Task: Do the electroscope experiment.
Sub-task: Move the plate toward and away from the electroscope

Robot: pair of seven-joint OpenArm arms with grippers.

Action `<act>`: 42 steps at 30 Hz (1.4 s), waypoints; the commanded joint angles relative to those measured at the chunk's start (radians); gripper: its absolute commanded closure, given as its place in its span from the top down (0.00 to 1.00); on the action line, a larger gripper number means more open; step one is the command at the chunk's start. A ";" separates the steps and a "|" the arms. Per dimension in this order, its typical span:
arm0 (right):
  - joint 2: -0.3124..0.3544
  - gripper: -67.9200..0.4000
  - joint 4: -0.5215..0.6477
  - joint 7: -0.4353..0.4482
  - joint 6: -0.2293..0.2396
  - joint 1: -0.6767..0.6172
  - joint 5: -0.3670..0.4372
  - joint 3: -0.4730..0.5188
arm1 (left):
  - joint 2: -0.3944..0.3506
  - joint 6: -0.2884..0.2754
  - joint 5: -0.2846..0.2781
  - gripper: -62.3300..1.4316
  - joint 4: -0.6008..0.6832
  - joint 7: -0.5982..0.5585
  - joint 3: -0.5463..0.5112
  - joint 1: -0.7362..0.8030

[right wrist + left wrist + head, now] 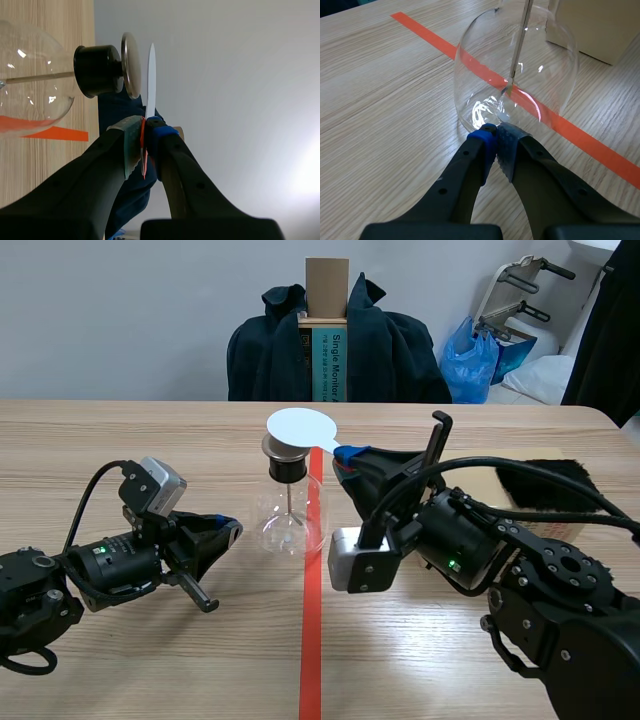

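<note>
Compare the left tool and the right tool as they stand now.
The left tool is shut on nothing; the right tool is shut on the handle of the white disc. The left tool lies low, tips at the base of the glass flask; the right tool is raised, holding the disc just over the flask's metal cap. Both are shut and aimed at the flask.

We find the flask (pixel 290 525) standing on the tape line (pixel 312 640), with the left gripper (pixel 232 530) at its base on the left. From the right, the right gripper (pixel 350 454) holds the disc (pixel 302 426) just above the flask's cap (pixel 286 462), with a box (pixel 600 30) behind that arm.
</note>
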 commanded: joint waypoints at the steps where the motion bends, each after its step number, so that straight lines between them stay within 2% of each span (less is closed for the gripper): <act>1: -0.003 0.02 0.011 0.024 -0.012 0.012 0.008 0.005 | -0.003 0.002 -0.007 0.07 0.022 -0.015 -0.008 -0.006; 10: -0.003 0.02 0.011 0.072 -0.011 0.012 0.008 0.005 | -0.003 0.002 -0.007 0.07 0.022 -0.015 -0.008 -0.006; 19: -0.002 0.02 0.011 0.058 -0.010 0.012 0.008 0.005 | -0.003 0.002 -0.007 0.07 0.022 -0.015 -0.008 -0.006; 24: -0.002 0.02 0.011 -0.016 -0.010 0.011 0.008 0.005 | -0.003 0.002 -0.007 0.07 0.022 -0.015 -0.008 -0.006; 36: -0.002 0.02 0.011 -0.287 -0.011 0.012 0.010 0.006 | -0.003 0.002 -0.007 0.07 0.022 -0.016 -0.008 -0.006; 42: -0.002 0.02 0.011 -0.396 -0.032 0.012 0.010 0.006 | -0.003 0.002 -0.007 0.07 0.022 -0.015 -0.008 -0.006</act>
